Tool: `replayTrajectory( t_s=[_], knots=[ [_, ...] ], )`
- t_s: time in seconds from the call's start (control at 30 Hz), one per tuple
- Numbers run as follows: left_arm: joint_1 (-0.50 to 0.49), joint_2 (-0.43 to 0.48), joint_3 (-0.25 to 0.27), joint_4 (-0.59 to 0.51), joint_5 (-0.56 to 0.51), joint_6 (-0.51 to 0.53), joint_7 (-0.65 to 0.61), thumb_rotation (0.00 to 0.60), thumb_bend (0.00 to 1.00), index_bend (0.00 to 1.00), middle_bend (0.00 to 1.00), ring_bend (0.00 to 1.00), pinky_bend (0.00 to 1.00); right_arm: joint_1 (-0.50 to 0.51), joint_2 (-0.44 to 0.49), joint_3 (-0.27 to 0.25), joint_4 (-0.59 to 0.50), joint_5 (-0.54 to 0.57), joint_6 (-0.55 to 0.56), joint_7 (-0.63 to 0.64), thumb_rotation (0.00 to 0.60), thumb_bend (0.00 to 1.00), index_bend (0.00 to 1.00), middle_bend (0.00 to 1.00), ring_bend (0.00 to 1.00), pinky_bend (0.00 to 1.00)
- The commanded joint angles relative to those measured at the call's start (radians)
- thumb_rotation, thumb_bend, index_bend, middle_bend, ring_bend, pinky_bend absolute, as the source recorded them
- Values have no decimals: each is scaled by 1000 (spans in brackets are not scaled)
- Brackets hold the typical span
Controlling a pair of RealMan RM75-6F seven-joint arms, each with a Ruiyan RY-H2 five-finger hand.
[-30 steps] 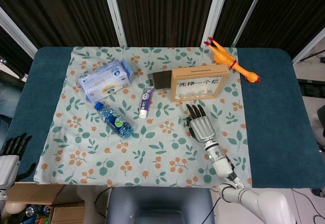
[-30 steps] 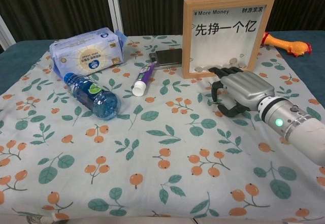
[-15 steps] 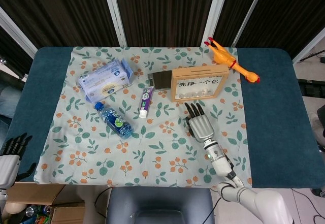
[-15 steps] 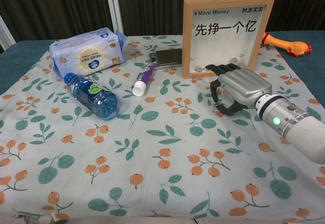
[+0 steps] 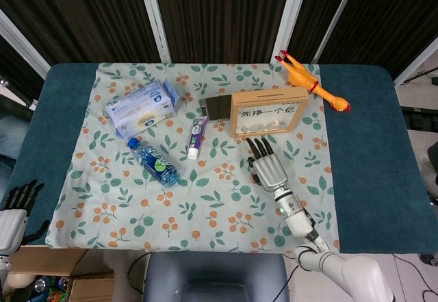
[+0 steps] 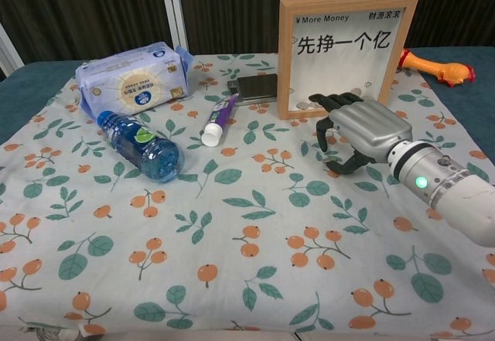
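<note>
Reaching over the flowered cloth (image 5: 205,199), your right hand (image 6: 362,128) hangs palm down just in front of the wooden frame (image 6: 346,51), with its fingers apart and lightly curled and nothing in them; the fingertips (image 6: 321,100) lie close to the frame's lower edge, though you cannot tell from either view whether they touch it. The frame stands upright towards the far right of the cloth, with a white card of printed characters behind its glass and coins (image 6: 357,93) lying along the bottom inside. Just left of the frame, a small dark flat box (image 5: 218,107) sits near the far edge, and a purple tube (image 5: 196,137) with a white cap lies in front of it. Further left, a blue water bottle (image 5: 154,161) lies on its side, and a pale blue pack of wipes (image 5: 142,108) rests towards the far left corner of the cloth. An orange rubber chicken (image 5: 311,81) lies at the far right corner, half on the cloth and half on the blue table (image 5: 369,151). Your left hand (image 5: 15,209) hangs off the near left corner of the table, fingers apart, holding nothing.
</note>
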Motion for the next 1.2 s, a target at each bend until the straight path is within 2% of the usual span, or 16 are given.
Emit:
replayTrajectory(
  t_s=[0.03, 0.37, 0.8, 0.9, 0.97, 1.07, 1.2],
  knots=[
    [0, 2, 0, -1, 0, 0, 0, 600, 329, 0, 0, 0, 0, 2, -2, -3, 5, -2, -4, 6, 600, 453, 666, 119, 0, 0],
    [0, 3, 2, 1, 1, -3, -3, 600, 329, 0, 0, 0, 0, 7, 0, 0, 5, 3, -20, 8, 600, 555, 693, 121, 0, 0],
    [-1, 7, 0, -7, 0, -1, 2, 600, 331, 0, 0, 0, 0, 7, 18, 9, -27, 4, -1, 8, 600, 601, 709, 124, 0, 0],
    [1, 7, 0, -9, 0, 2, 4, 600, 333, 0, 0, 0, 0, -1, 49, 13, -81, -9, 49, 26, 600, 601, 711, 126, 0, 0],
    [4, 9, 2, -12, 4, 8, 6, 600, 332, 0, 0, 0, 0, -9, 91, 16, -153, -28, 108, 38, 600, 602, 719, 131, 0, 0],
    [5, 11, 1, -17, 6, 14, 9, 600, 332, 0, 0, 0, 0, -25, 182, 28, -306, -64, 212, 36, 600, 603, 726, 135, 0, 0],
    [6, 14, 0, -27, 10, 24, 14, 600, 332, 0, 0, 0, 0, -42, 320, 64, -527, -110, 333, -31, 600, 602, 729, 144, 0, 0]
  ],
)
